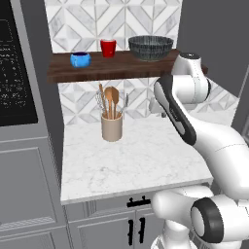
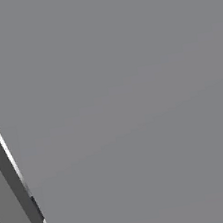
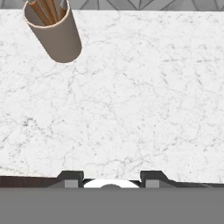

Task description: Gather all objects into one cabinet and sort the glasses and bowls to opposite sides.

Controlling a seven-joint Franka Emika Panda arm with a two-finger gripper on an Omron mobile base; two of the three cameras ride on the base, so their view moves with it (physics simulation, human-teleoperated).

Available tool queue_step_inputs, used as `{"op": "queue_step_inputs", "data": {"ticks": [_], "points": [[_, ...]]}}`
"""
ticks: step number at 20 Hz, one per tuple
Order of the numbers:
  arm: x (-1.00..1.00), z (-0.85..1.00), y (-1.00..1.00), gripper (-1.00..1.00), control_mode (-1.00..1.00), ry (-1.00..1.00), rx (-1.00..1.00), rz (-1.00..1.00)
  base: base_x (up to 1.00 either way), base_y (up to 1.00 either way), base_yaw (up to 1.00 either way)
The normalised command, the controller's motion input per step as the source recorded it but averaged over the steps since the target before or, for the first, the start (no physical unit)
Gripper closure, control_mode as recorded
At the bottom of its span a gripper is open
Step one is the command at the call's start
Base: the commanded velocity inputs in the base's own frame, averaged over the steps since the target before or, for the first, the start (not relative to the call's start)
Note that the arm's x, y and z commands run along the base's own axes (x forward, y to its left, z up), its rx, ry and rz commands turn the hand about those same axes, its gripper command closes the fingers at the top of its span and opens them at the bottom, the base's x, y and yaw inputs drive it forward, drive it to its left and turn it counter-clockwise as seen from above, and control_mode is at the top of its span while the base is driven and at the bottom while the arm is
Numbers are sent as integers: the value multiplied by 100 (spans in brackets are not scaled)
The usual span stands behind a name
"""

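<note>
Two half-open fingertips [image 3: 70, 177] flank a cream mug [image 3: 111, 185] rim.

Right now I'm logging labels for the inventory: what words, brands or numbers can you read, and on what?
None can be read.
red cup, blue bowl, dark grey bowl: no print.
utensil crock: plain.
dark oven panel: faint marks, too blurred to read.

Pincer [image 3: 111, 183] contents cut off; crock [image 3: 53, 30] top cropped.
</note>
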Motion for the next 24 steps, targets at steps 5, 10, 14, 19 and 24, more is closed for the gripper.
{"op": "queue_step_inputs", "data": {"ticks": [5,10,14,19,24], "points": [[0,0,0,-100,100,0,0,0,0,0,0],[0,0,0,-100,100,0,0,0,0,0,0],[0,0,0,-100,100,0,0,0,-15,7,0],[0,0,0,-100,100,0,0,0,-56,7,0],[0,0,0,-100,100,0,0,0,-72,4,0]]}}
